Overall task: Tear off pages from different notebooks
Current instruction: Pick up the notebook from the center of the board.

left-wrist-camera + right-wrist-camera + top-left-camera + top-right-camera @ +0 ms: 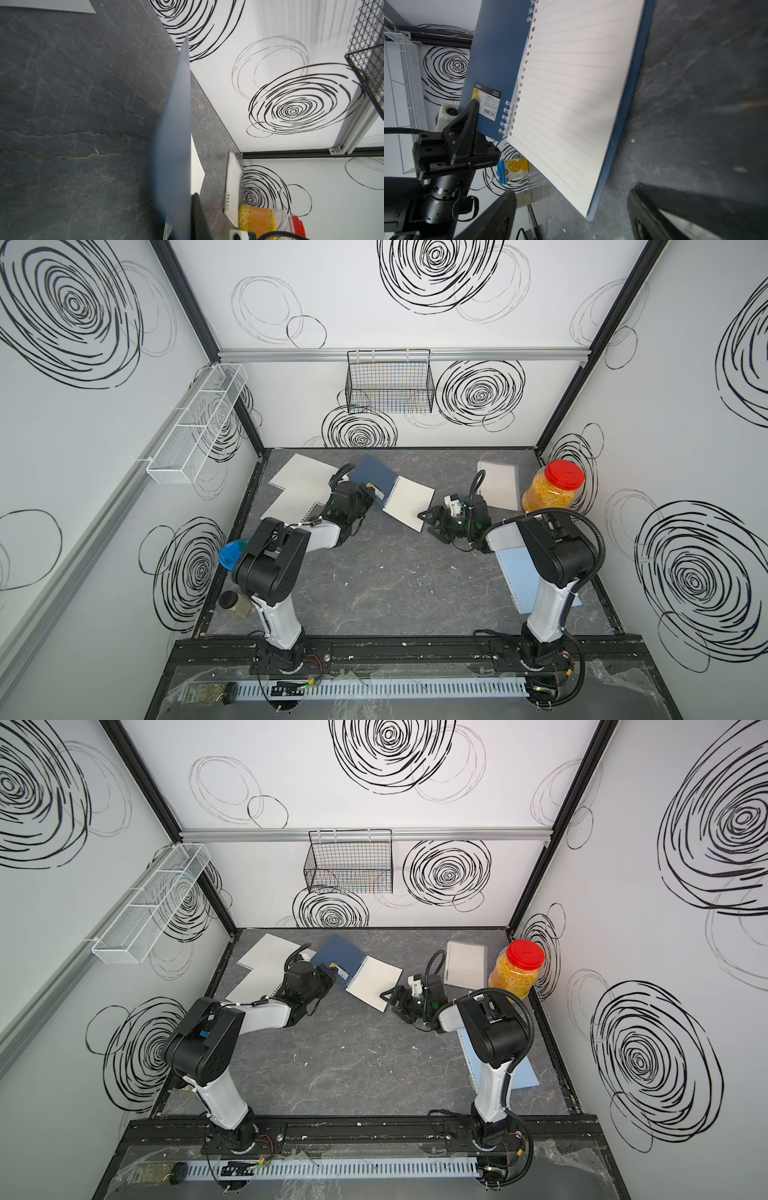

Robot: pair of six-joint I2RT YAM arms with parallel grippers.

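Your left gripper [475, 103] is clamped on the raised cover of the dark navy notebook [375, 476], pinching it at the barcode label [490, 100]. Your right gripper [430, 522] stands wide and holds nothing. The near corner of the open lined page [571, 93] sits between its spread fingers; contact cannot be told. Loose pages [299, 485] lie far left on the table [374, 580]. The frosted notebook [498, 485] lies far right, and the light blue notebook [521, 572] lies under your right arm.

I count three notebooks: navy notebook [376, 479], clear notebook [498, 485], light-blue notebook [517, 572]. Two loose pages: rear page [301, 470], front page [291, 502]. One red-lidded jar [550, 489]. Two wire baskets: white basket [199, 423], black basket [388, 385].
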